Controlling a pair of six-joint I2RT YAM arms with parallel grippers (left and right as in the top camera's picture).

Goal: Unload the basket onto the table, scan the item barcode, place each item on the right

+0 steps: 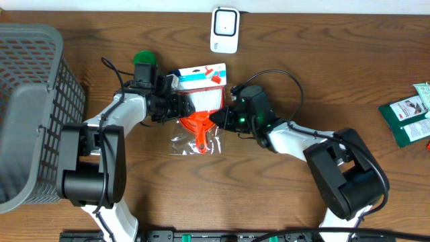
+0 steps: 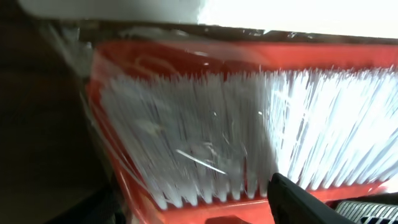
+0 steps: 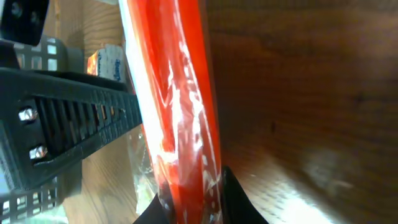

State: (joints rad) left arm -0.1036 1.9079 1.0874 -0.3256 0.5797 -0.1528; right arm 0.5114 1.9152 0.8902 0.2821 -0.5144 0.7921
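The item is an orange brush [image 1: 201, 107] with white bristles, sealed in clear plastic under a white and blue card label [image 1: 200, 75]. It hangs between both arms at the table's middle. My left gripper [image 1: 175, 105] is part open at the brush head, on the left. In the left wrist view the bristles [image 2: 236, 137] fill the frame, with one dark finger [image 2: 305, 202] against the orange base. My right gripper [image 1: 216, 118] is shut on the brush's orange body [image 3: 186, 124], its jaws pinching the wrapped plastic from both sides. No barcode shows in any view.
A white scanner-like device [image 1: 225, 30] stands at the back edge. A grey mesh basket [image 1: 33, 107] fills the left side. Green packets [image 1: 408, 119] lie at the far right. A green round object [image 1: 143, 58] sits behind the left arm.
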